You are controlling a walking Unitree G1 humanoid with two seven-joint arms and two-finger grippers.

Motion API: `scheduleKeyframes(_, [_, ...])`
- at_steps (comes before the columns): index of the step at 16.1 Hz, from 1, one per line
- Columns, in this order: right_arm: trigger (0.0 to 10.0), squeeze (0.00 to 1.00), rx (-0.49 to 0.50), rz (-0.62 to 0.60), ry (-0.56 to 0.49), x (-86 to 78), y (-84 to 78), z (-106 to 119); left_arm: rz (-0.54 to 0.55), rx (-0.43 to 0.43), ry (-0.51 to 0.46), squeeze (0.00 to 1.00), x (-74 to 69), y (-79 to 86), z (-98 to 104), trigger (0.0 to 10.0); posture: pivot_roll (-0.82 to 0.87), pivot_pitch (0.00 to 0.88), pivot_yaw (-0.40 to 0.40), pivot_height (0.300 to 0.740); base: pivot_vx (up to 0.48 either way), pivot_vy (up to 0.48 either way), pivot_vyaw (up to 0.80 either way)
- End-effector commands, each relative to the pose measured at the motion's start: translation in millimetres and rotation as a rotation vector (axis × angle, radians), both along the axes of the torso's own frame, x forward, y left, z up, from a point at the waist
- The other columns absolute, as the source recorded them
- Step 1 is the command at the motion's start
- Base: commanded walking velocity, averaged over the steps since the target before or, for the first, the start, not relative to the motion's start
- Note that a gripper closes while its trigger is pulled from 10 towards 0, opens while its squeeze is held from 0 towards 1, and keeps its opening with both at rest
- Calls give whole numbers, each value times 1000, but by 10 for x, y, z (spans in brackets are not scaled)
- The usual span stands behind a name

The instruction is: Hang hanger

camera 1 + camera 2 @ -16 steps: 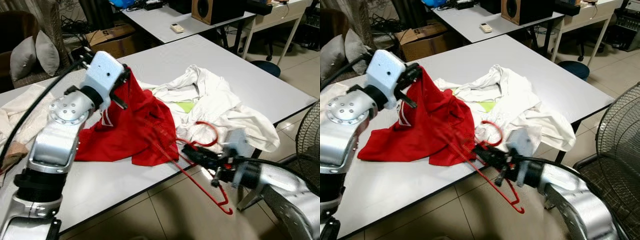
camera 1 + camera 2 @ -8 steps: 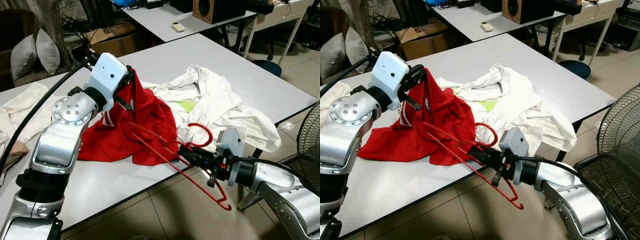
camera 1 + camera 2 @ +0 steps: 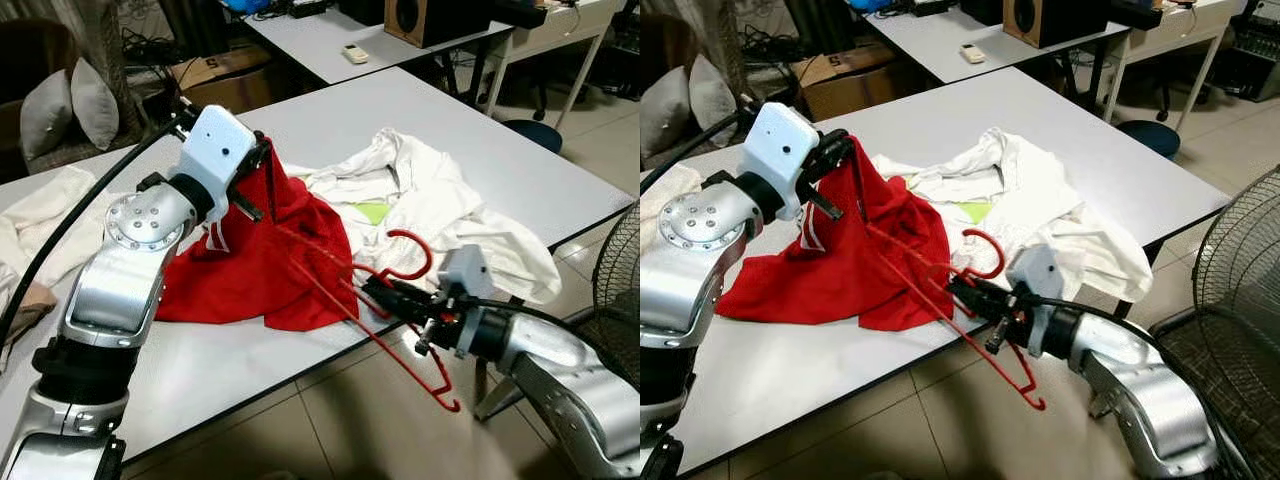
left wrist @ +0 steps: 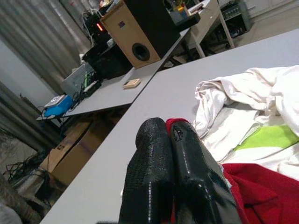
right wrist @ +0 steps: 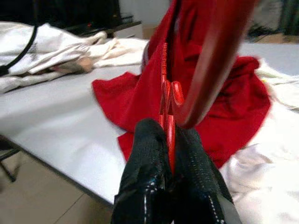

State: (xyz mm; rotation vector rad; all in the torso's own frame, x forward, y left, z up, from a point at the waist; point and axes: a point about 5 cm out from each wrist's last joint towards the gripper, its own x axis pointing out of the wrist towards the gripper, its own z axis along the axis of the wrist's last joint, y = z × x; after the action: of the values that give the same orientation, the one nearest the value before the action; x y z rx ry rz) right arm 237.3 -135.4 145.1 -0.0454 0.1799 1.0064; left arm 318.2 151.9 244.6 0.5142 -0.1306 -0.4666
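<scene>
Red plastic hanger (image 3: 375, 300) with one end just reaching red cloth garment (image 3: 270, 255).
Left end effector (image 4: 170, 154) pinches the garment above it; right end effector (image 5: 169, 154) pinches the hanger's neck; hanging remains.

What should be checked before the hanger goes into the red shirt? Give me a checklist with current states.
1. Right gripper firm on the hanger: ok, fingers shut on its neck under the hook.
2. Left gripper holding the red shirt: ok, shut on a raised fold of cloth.
3. Hanger arm inside the shirt: cannot tell; one end reaches the lifted cloth, the opening is hidden.
4. Hanger's other end clear of the table: ok, it hangs past the front edge over the floor.
5. White clothes clear of the hanger: cannot tell; the hook sits just above them.
</scene>
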Motion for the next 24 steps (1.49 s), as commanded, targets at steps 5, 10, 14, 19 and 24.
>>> scheduleKeyframes(5, [10000, 0, -60, 82, 131, 64, 46, -137, -46, 27, -39, 0, -66, -83, 135, 0, -109, 0, 118, 740, 0, 0, 0])
scheduleKeyframes(10, [10000, 0, 2, 71, 134, 230, 99, -45, -96, 65, -10, 0, -131, -170, 68, 0, -100, 0, 111, 740, 0, 0, 0])
scheduleKeyframes(14, [10000, 0, 126, 6, 75, 288, 172, 129, -59, 87, -17, 0, -112, -123, 61, 0, -101, 0, 113, 740, 0, 0, 0])
scheduleKeyframes(19, [10000, 0, 9, 1, 267, 174, 158, -205, -8, 64, -112, 0, -54, -8, 301, 0, -102, 0, 119, 740, 0, 0, 0])
scheduleKeyframes(24, [10000, 0, -14, -137, 382, 376, 93, -324, 56, 35, -202, 0, -50, 111, 524, 0, -92, 0, 103, 740, 0, 0, 0])
